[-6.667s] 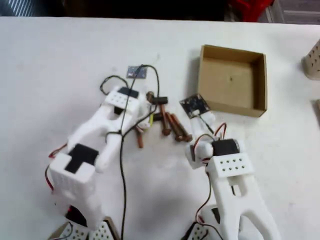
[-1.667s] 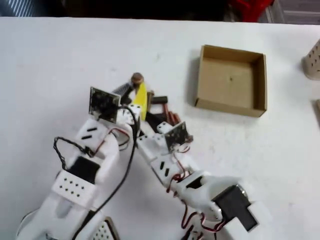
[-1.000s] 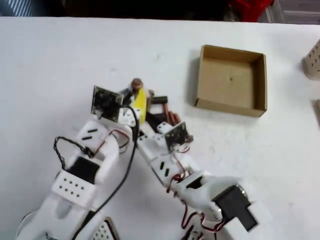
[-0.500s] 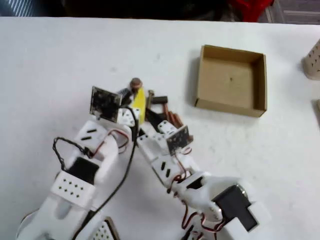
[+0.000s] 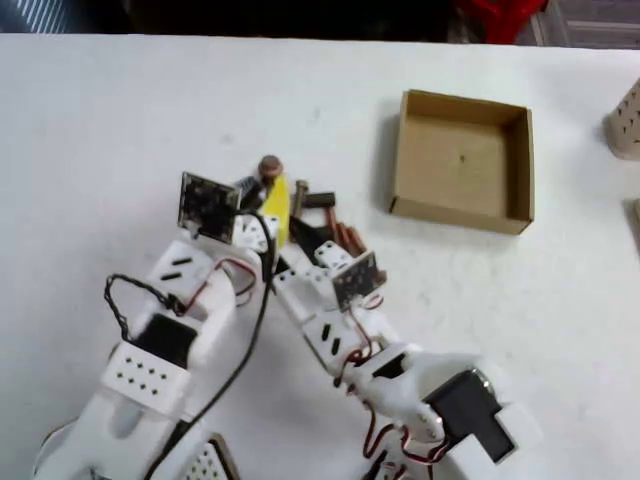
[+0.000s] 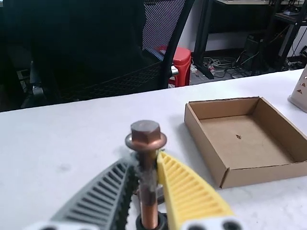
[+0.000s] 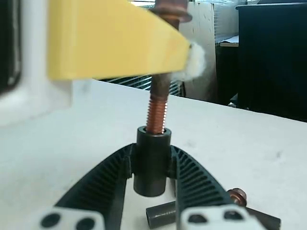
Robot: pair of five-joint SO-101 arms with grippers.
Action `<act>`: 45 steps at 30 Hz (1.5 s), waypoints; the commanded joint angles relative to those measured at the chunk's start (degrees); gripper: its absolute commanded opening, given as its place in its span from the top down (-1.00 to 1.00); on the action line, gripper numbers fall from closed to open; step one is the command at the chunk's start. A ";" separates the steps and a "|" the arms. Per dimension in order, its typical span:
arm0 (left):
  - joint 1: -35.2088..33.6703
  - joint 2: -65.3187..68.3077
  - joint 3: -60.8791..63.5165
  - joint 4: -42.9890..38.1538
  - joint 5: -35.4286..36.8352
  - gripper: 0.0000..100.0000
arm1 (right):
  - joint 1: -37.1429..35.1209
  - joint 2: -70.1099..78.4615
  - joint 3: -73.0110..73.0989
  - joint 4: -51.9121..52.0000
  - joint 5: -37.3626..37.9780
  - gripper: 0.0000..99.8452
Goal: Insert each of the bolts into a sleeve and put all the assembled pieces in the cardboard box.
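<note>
My left gripper has a grey and a yellow finger and is shut on a copper bolt, held upright with its hex head on top. The bolt's threaded end sits in the mouth of a black sleeve, which my right gripper is shut on from below. In the high view the two grippers meet at the table's middle, the left gripper over the right gripper. The cardboard box stands to their right with nothing in it.
Loose bolts and a black sleeve lie on the table beside the grippers, between them and the box. Another sleeve and a bolt lie under the right gripper. A beige perforated block stands at the right edge.
Since the earliest frame both arms moved in over the pile and came together, the left with a bolt, the right with a sleeve. Over the last second they have barely shifted.
</note>
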 commanded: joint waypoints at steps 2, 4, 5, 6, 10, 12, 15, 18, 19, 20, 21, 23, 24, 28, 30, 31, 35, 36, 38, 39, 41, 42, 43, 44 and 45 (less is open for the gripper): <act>-1.10 -0.75 -0.62 -2.29 0.88 0.67 | 0.04 -0.66 -0.70 -1.63 0.79 0.97; -1.10 -1.10 0.18 -2.64 0.88 0.65 | 0.04 -0.66 -0.70 -1.63 0.79 0.97; -1.10 -1.10 0.53 -2.73 0.88 0.65 | 0.04 -0.66 -0.70 -1.63 0.79 0.97; -1.10 -1.10 0.70 -2.81 0.88 0.65 | 0.04 -0.66 -0.70 -1.63 0.79 0.97; -1.10 -1.10 0.70 -2.81 0.88 0.65 | 0.04 -0.57 -0.70 -1.63 0.79 0.97; -1.10 -1.10 0.70 -2.81 0.88 0.65 | 0.04 -0.57 -0.70 -1.63 0.79 0.97; -1.10 -1.10 0.70 -2.81 0.70 0.64 | 0.13 -0.57 -0.70 -1.63 0.79 0.97; -1.19 -1.10 0.97 -2.37 0.53 0.64 | 0.22 -0.57 -0.70 -1.63 0.79 0.97; -1.19 -1.10 1.05 -2.37 0.53 0.64 | 0.22 -0.57 -0.70 -1.63 0.79 0.97; -1.27 -1.10 1.05 -2.29 0.53 0.64 | 0.22 -0.57 -0.70 -1.63 0.79 0.97; -1.71 -1.10 1.05 -2.29 0.44 0.64 | 0.22 -0.57 -0.70 -1.63 0.79 0.97; -2.95 -1.10 1.05 -2.29 0.35 0.64 | 0.22 -0.57 -0.70 -1.63 0.79 0.97; -3.56 -1.10 1.05 -2.29 -0.44 0.64 | 0.22 -0.57 -0.70 -1.63 0.79 0.97; -3.82 -1.19 0.79 1.32 -6.07 0.63 | 0.22 -0.57 -0.70 -1.63 0.79 0.97; -3.21 -1.19 0.70 2.64 -6.33 0.57 | 0.22 -0.57 -0.70 -1.63 0.79 0.97; -2.86 -1.19 0.70 2.81 -6.51 0.51 | 0.22 -0.57 -0.70 -1.63 0.79 0.97; -2.51 -1.19 0.70 5.45 -6.42 0.31 | 0.22 -0.57 -0.70 -1.63 0.79 0.97; -2.59 -1.19 0.70 5.45 -6.42 0.30 | 0.22 -0.57 -0.70 -1.63 0.79 0.97; -2.68 -1.19 0.70 5.45 -6.42 0.30 | 0.31 -0.57 -0.70 -1.63 0.79 0.97; -2.77 -1.19 0.70 5.45 -6.42 0.30 | 0.31 -0.57 -0.70 -1.63 0.79 0.97; -2.95 -1.19 0.70 5.45 -6.42 0.30 | 0.40 -0.57 -0.70 -1.63 0.79 0.97; -3.03 -1.19 0.70 5.45 -6.42 0.30 | 0.75 -0.57 -0.70 -1.63 0.79 0.97; -3.21 -1.19 0.70 5.45 -6.42 0.30 | 1.10 -0.57 -0.70 -1.63 0.79 0.97; -4.00 -1.19 0.70 5.45 -6.42 0.30 | 1.27 -0.57 -0.70 -1.63 0.79 0.97; -4.53 -1.19 0.62 5.45 -6.42 0.30 | 1.71 -0.57 -0.70 -1.63 0.79 0.97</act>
